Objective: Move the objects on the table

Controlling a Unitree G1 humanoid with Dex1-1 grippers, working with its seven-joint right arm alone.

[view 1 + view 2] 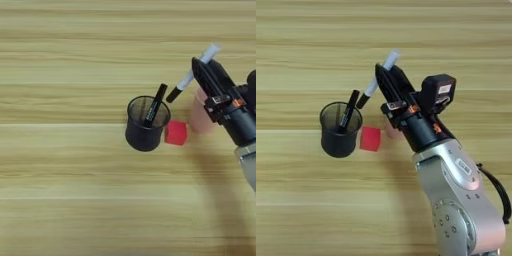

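Black two-fingered end effector [383, 75] clamped on the slim white-grey marker with black cap [192, 74], lifted above the light wooden surface [60, 175]. Cap aimed near-left, long axis diagonal toward the black mesh cup [146, 123]. Small red cube [176, 133] untouched, just right of that cup.

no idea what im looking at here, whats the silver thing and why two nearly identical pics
Both pictures come from a stereo camera on a humanoid robot's head, looking down at a light wooden table; the left and right eye views differ only slightly. The silver thing is the robot's right arm, ending in a black two-fingered gripper. It is shut on a slim white-grey marker with a black cap, held tilted above the table. On the table stand a black mesh cup with a thin black pen in it, a small red cube beside it, and a pink cup partly hidden behind the gripper.
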